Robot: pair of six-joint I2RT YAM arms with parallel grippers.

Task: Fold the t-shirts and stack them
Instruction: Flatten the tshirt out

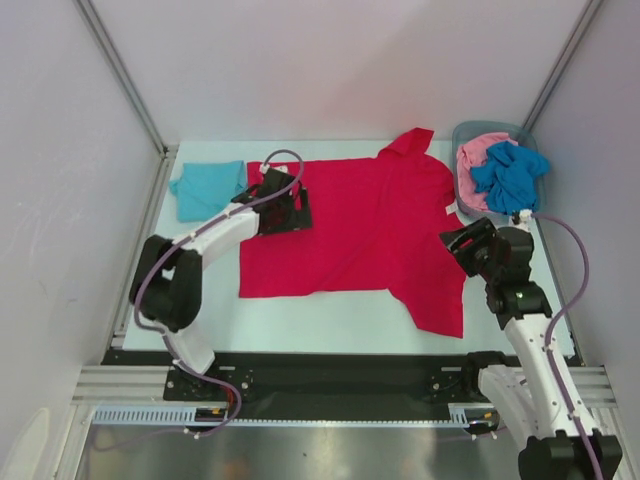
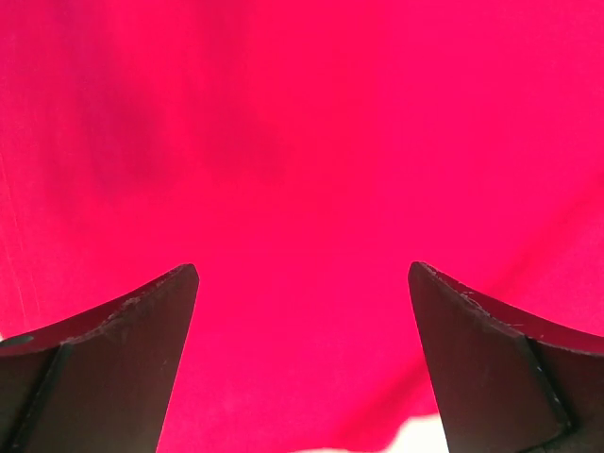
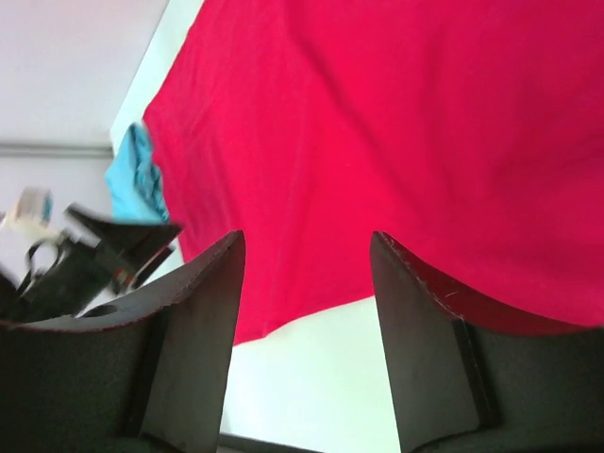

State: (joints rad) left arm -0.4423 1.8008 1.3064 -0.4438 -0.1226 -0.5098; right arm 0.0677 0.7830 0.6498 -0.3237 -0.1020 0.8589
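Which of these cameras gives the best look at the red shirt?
The top view: nearly the whole red shirt shows there, spread flat, both sleeves included. The left wrist view is almost all red cloth, with no shape to read. The right wrist view catches a large part and one edge.

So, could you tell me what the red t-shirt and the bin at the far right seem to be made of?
Red t-shirt: soft matte cloth, possibly cotton; it lies limp with shallow wrinkles. Bin: apparently smooth grey plastic, going by its rigid, rounded rim.
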